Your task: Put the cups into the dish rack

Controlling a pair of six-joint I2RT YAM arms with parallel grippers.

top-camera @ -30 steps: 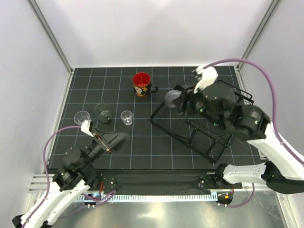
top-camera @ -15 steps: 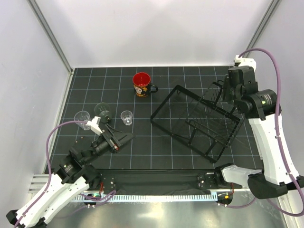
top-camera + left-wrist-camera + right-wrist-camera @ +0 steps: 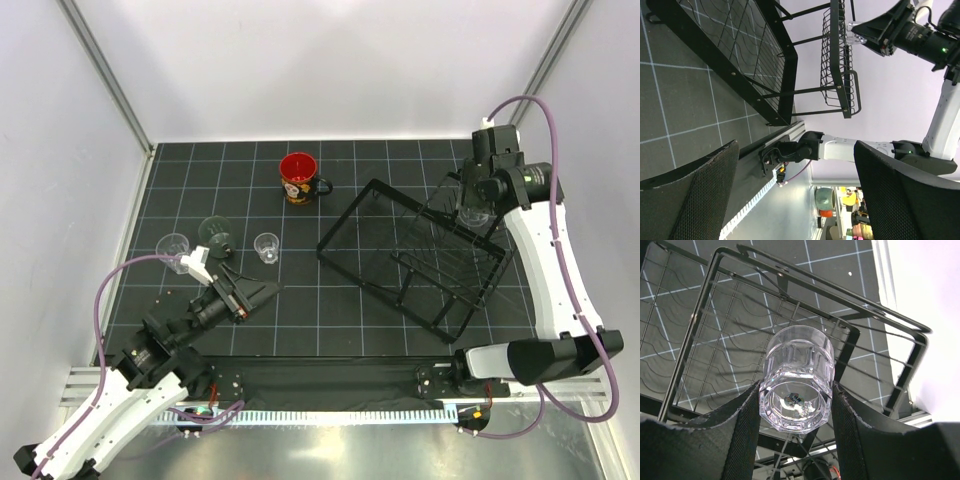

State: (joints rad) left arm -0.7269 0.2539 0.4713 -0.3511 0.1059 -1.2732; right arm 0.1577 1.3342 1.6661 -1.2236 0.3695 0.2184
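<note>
Right wrist, tumbler held above dish rack

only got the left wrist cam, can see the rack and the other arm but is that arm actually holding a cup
Observer: Yes. The right gripper is shut on a clear tumbler, held over the far right end of the dish rack.
Operator: ok and how many cups are left on the table
Observer: Four. Three stand in a loose row on the left side, the left tumbler, the middle wine glass and the right tumbler, and the red-and-black mug sits upright farther back.
</note>
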